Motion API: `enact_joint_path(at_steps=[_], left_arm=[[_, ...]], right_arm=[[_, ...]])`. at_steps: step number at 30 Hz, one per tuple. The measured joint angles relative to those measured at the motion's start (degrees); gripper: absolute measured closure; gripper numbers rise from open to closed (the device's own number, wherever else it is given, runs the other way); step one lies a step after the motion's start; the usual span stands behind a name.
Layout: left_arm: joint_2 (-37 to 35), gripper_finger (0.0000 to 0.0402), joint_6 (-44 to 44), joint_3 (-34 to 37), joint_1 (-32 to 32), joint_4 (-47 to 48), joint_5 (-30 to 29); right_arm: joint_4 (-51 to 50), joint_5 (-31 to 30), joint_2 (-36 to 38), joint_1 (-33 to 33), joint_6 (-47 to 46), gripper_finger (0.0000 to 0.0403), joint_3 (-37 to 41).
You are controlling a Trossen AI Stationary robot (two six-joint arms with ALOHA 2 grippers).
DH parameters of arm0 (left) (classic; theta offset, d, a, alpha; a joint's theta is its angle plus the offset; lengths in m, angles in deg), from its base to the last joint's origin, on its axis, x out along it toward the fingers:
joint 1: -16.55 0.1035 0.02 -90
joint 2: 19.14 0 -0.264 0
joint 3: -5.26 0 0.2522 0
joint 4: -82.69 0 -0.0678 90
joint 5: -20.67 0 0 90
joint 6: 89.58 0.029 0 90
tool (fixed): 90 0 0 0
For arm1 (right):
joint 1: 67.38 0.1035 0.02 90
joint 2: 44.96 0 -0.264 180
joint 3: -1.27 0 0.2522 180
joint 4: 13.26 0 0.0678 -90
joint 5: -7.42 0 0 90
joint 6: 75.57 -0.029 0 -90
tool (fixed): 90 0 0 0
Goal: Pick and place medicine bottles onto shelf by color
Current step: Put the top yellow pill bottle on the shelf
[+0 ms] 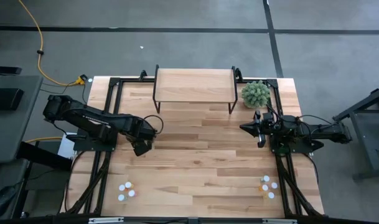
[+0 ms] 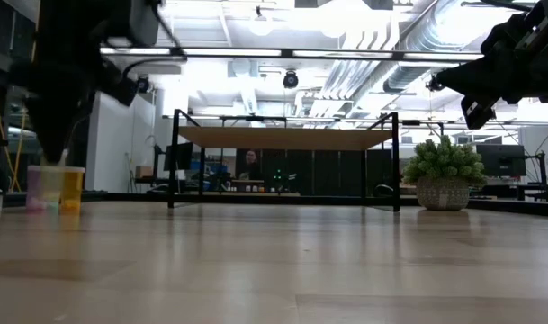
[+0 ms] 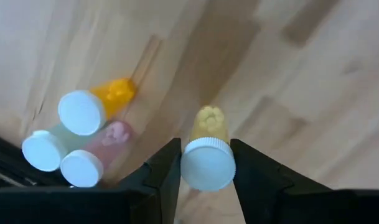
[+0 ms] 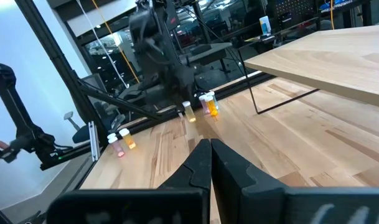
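Observation:
A yellow medicine bottle [image 3: 209, 124] with a white cap sits between the fingers of my left gripper [image 3: 206, 149], which points down over the table's left half [image 1: 142, 147]. Beside it on the table stand an orange bottle [image 3: 114, 93], a pale teal bottle [image 3: 52, 146] and a pink bottle [image 3: 108, 140]. The shelf [image 1: 194, 86] stands empty at the far edge on its black legs. My right gripper [image 4: 209, 149] hovers level at the table's right, shut on nothing. My left gripper pinches the yellow bottle's white cap [image 3: 208, 165] between its two fingers [image 3: 167, 165], one on each side. The fingers come from above, pointing down. The bottle hangs upright below them, cap up, a little above the table.
More bottles stand in a small group near the front left [image 1: 126, 190] and another near the front right [image 1: 268, 186]. A fuzzy green plant [image 1: 256, 93] sits right of the shelf. Bare tabletop lies between the arms.

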Motion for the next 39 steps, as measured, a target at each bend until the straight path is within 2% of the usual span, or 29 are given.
enact_joint_path(at_steps=[6, 10, 18, 25, 32, 39], left_arm=[[-2.17, 0.0282, 4.55, -10.98, 0.00, 2.21, 1.46], [-1.47, 0.0282, 13.91, -21.71, 0.48, 6.10, 1.74], [7.03, 0.0282, 25.67, -44.21, 7.21, 21.12, 0.74], [15.84, 0.0282, 36.29, -58.90, 16.16, 24.15, -6.49], [23.09, 0.0282, 40.75, -68.07, 26.97, 19.43, -9.09], [29.77, 0.0282, 40.50, -69.51, 36.47, 19.37, -8.56]], right_arm=[[0.00, 0.01, 0.00, 0.00, -0.02, 0.0402, 0.00], [0.00, 0.00, 0.00, 0.00, 0.00, 0.0402, 0.00], [0.00, 0.00, 0.00, 0.01, -0.02, 0.0402, 0.01], [0.00, 0.00, 0.00, 0.00, -0.02, 0.0402, 0.00], [0.00, 0.00, -0.02, 0.00, -0.02, 0.0402, 0.00], [0.00, 0.01, 0.00, 0.00, -0.01, 0.0402, 0.02]])
